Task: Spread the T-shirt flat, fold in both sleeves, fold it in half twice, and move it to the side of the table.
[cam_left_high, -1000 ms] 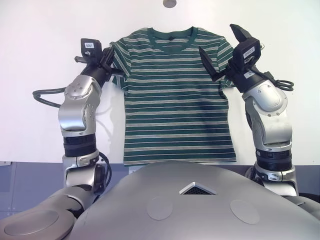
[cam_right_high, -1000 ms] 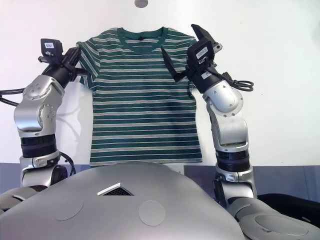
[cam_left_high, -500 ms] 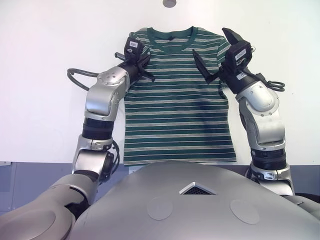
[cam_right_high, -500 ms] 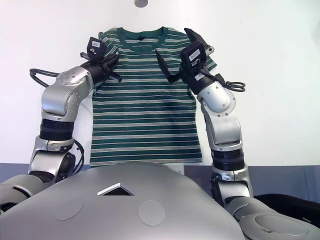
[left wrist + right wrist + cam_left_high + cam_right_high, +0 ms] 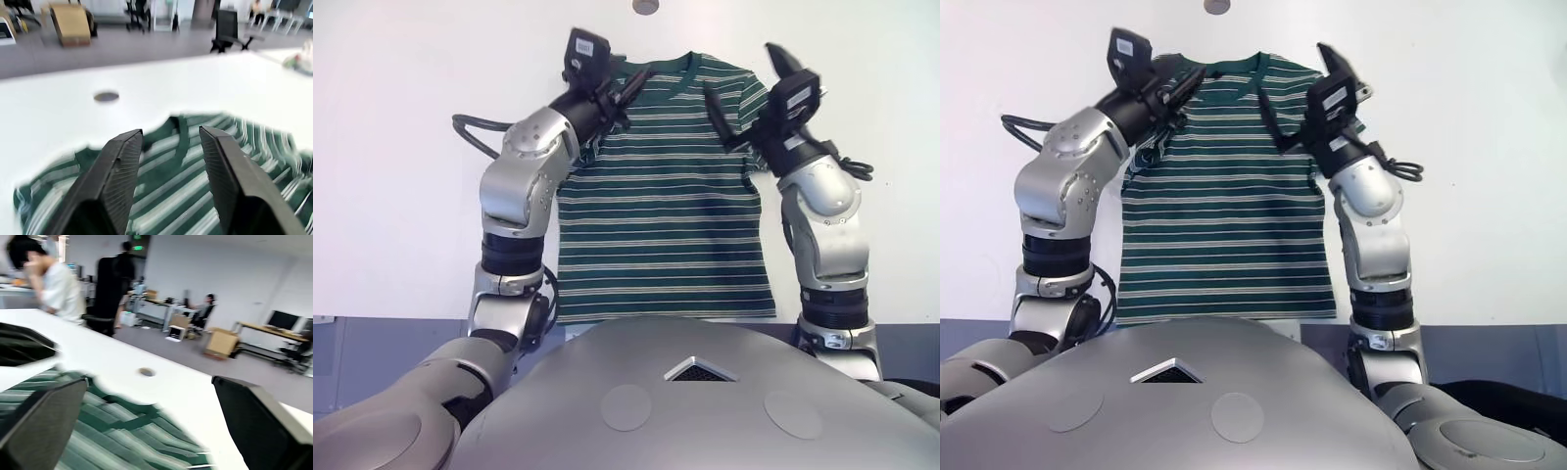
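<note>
A green T-shirt (image 5: 666, 225) with pale stripes lies flat on the white table (image 5: 391, 196), collar at the far side. Its left sleeve (image 5: 1143, 157) lies folded inward over the body, while the right sleeve (image 5: 755, 164) still sticks out. My left gripper (image 5: 631, 88) hangs open above the shirt near the collar, holding nothing; the left wrist view looks between its fingers (image 5: 122, 166) onto the collar (image 5: 178, 129). My right gripper (image 5: 744, 83) is spread wide open above the right shoulder, clear of the cloth (image 5: 122, 440).
A round cable hole (image 5: 646, 5) sits in the table just beyond the collar. Bare white tabletop stretches out on both sides of the shirt. The table's near edge (image 5: 372, 317) runs below the hem, with grey floor past it.
My left gripper carried the left sleeve inward across the shirt, let it go and rose toward the collar. The right gripper stayed open near the right shoulder, shifting only slightly.
</note>
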